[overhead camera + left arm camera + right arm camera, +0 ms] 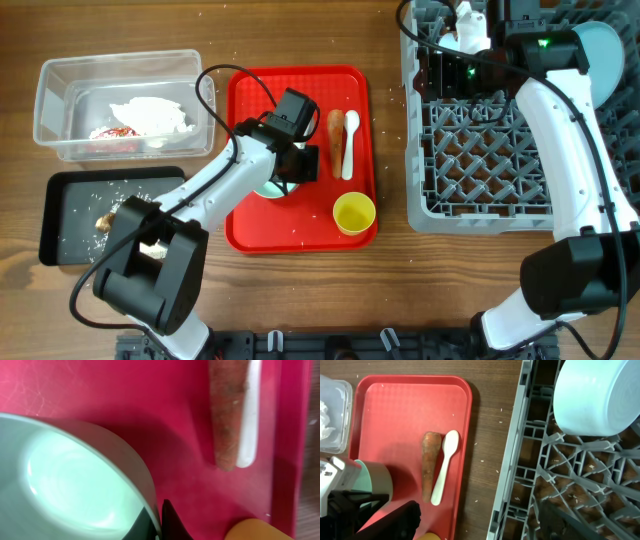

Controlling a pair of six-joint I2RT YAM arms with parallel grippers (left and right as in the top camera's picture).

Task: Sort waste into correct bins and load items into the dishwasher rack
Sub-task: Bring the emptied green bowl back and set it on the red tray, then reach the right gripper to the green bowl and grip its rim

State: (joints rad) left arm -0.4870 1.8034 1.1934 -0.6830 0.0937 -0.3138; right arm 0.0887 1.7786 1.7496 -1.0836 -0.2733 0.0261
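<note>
Gripping the thin wall of a small pale green bowl (75, 480), the left fingers (156, 525) are clenched on its rim, one dark tip inside and one outside. The bowl is round, smooth and glossy, over the flat red tray (250, 100); whether it rests there or is lifted cannot be told.

Just to the right of these fingers lie a rough orange-brown carrot stick (227, 415) and a slim white plastic spoon (250, 415), side by side and touching along their length. Nearer the robot and to the right stands a small round yellow cup (354, 212), upright in the tray's corner.

Left of the fingers, on the wooden bench (300, 290), is a shallow black tray (70, 200) holding scattered white grains (100, 190) and a small brown lump (103, 222). Beyond it is a clear plastic tub (50, 100) with a crumpled white napkin (150, 113) and a red-and-white wrapper (115, 132) inside.

Well to the right, the right fingers (555, 517) hang spread and empty over the grey grid rack (480, 170). Just beyond them a second bowl (592, 395), pale and smooth, lies on its side in the rack. A round pale-blue plate (612, 45) stands in the far right corner.
</note>
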